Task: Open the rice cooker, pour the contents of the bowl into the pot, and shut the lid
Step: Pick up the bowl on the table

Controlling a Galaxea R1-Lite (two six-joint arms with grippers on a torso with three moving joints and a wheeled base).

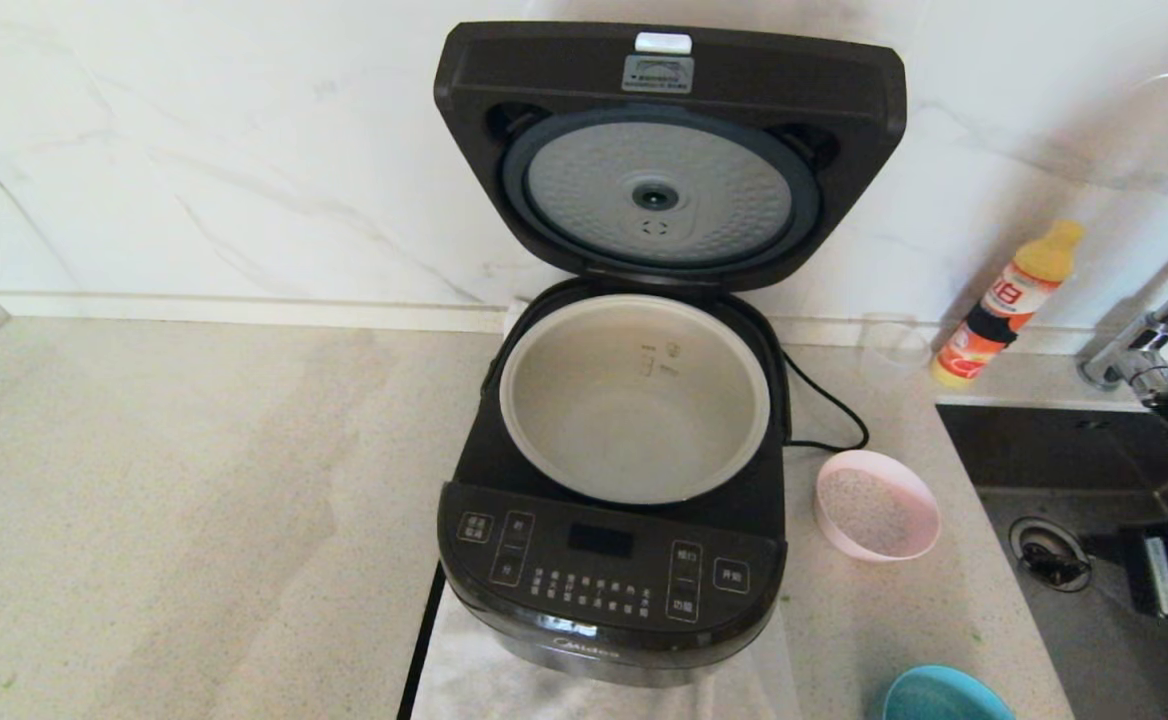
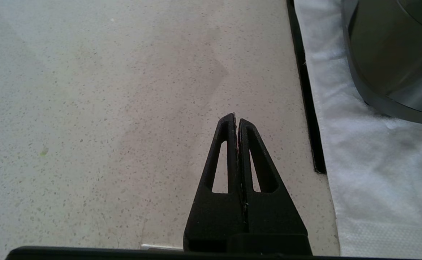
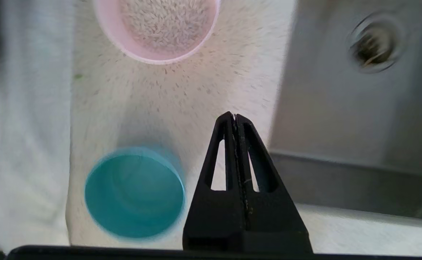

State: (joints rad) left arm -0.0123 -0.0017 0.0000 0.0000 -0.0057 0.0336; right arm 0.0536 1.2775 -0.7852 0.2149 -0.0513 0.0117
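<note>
The black rice cooker (image 1: 612,575) stands mid-counter with its lid (image 1: 669,150) swung up, silver dimpled disc facing me. The pale pot (image 1: 634,400) inside looks empty. A pink bowl (image 1: 876,505) holding white grains sits just right of the cooker, also the pink bowl (image 3: 156,29) in the right wrist view. My right gripper (image 3: 235,116) is shut on nothing, hovering above the counter between the bowl and the sink. My left gripper (image 2: 236,117) is shut and empty over bare counter left of the cooker's base (image 2: 395,54). Only the right gripper partly shows in the head view.
A teal bowl (image 1: 944,695) sits at the front edge, seen as the teal bowl (image 3: 134,193) near my right gripper. A sink (image 1: 1094,560) with drain and tap lies to the right. An orange bottle (image 1: 1006,305) stands by the wall. White cloth (image 2: 377,173) lies under the cooker.
</note>
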